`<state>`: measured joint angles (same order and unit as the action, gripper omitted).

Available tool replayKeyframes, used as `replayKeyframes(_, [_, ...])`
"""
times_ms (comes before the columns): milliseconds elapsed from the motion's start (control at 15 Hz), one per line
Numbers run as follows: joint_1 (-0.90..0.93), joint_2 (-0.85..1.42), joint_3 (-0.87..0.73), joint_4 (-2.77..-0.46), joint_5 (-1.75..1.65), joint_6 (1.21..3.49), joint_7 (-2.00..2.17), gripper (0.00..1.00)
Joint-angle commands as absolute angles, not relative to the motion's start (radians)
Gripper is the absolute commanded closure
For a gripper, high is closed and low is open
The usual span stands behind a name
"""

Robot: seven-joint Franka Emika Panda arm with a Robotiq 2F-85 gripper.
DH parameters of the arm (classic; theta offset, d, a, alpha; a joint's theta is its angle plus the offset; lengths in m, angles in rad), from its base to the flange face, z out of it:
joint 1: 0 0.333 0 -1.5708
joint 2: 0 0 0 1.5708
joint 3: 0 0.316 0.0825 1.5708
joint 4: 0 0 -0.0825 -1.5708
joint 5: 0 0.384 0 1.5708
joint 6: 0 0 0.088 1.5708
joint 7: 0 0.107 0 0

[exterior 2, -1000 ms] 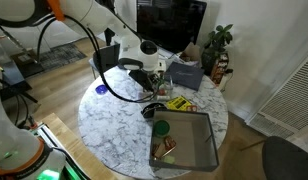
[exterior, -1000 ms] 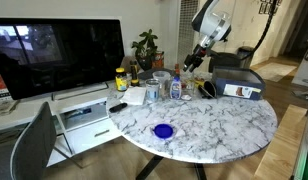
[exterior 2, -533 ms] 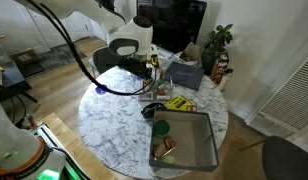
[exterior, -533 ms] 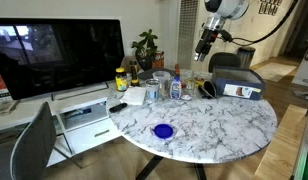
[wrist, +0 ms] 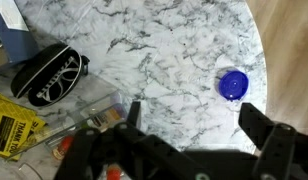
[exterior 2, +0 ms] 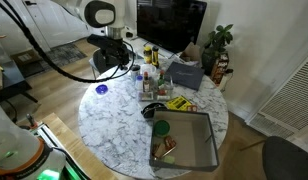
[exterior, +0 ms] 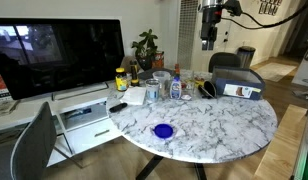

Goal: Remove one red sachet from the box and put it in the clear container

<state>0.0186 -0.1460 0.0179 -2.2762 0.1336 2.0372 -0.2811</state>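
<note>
The box (exterior: 237, 86) stands at the table's edge, dark grey-blue on top with a white printed front. In an exterior view its open inside (exterior 2: 208, 127) shows red sachets (exterior 2: 166, 150) in one corner. The clear container (exterior: 157, 92) stands near the plant, among small bottles; it also shows in an exterior view (exterior 2: 184, 76). My gripper (exterior: 207, 40) hangs high above the table, open and empty, in both exterior views (exterior 2: 126, 66). In the wrist view its fingers (wrist: 194, 118) are spread partly over the clear container and partly over marble. The box is partly in the wrist view.
A black pouch (wrist: 49, 72), a yellow packet (wrist: 12, 125) and a blue cap (wrist: 232, 84) lie on the marble table (wrist: 164, 50). Small bottles (exterior 2: 147, 85) stand by the container. A monitor (exterior: 59, 55) and a plant (exterior: 146, 45) stand behind.
My gripper has risen from low over the bottles and container to high above the table and has shifted sideways. It stays open and empty. Nothing on the table moved.
</note>
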Motion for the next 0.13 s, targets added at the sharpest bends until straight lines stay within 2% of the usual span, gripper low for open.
replayKeyframes(0, [0.027, -0.15, 0.013, -2.275, 0.126, 2.033, -0.269, 0.0])
replayKeyframes(67, [0.027, -0.149, 0.013, -2.275, 0.125, 2.033, -0.266, 0.0])
